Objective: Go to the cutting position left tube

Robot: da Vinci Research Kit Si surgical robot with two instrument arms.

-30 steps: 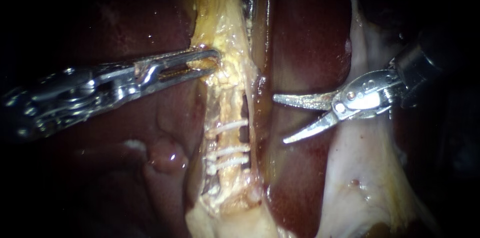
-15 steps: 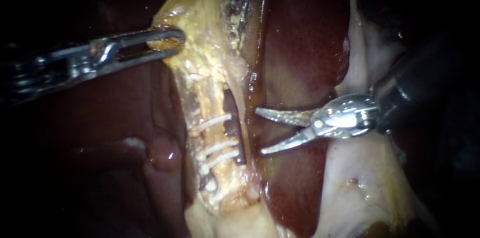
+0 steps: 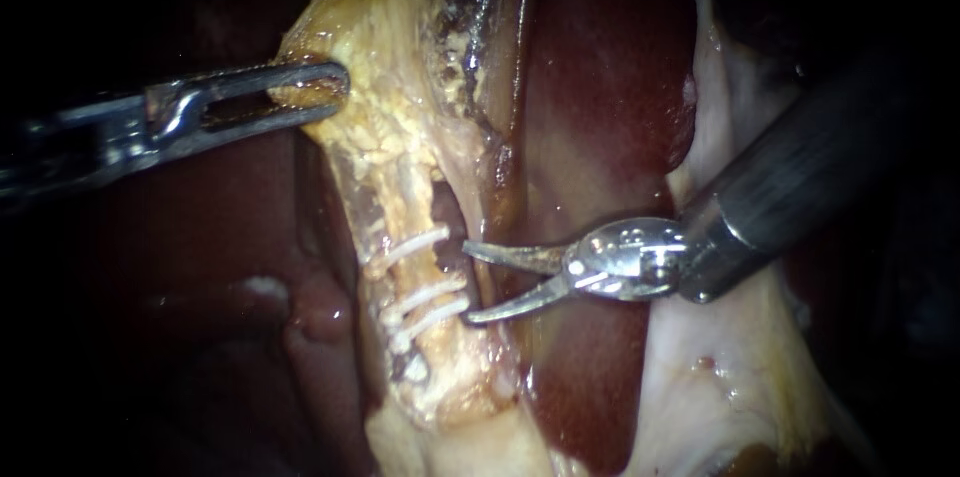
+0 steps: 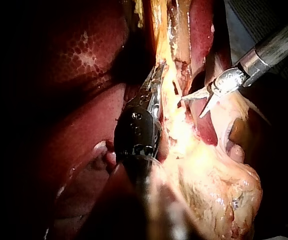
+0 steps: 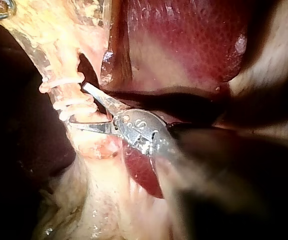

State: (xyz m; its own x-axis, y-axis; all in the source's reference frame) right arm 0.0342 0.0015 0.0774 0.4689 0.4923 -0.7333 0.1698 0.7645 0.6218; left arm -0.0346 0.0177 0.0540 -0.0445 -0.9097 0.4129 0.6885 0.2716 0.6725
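A pale tube (image 3: 405, 272) runs down the middle of the endoscope view and carries three white clips (image 3: 412, 245), one above and two close together below. My right instrument (image 3: 467, 283) comes in from the right with curved blades open. Its tips lie against the tube's right side, one at the upper clip and one at the lower pair. The right wrist view shows the same blades (image 5: 79, 105) astride the clipped stretch (image 5: 66, 95). My left instrument (image 3: 305, 92) is shut on the yellow fatty tissue (image 3: 385, 127) above the clips and holds it taut to the left.
Dark red liver (image 3: 600, 87) lies right of the tube and behind my right instrument's shaft (image 3: 800, 177). Pale whitish tissue (image 3: 720, 377) spreads at the lower right. A dark slit (image 3: 448, 222) separates the clipped tube from a thin strand beside it.
My left instrument has drawn the yellow tissue to the left and up. My right instrument has moved left and down, bringing its open blades from the liver onto the clipped tube.
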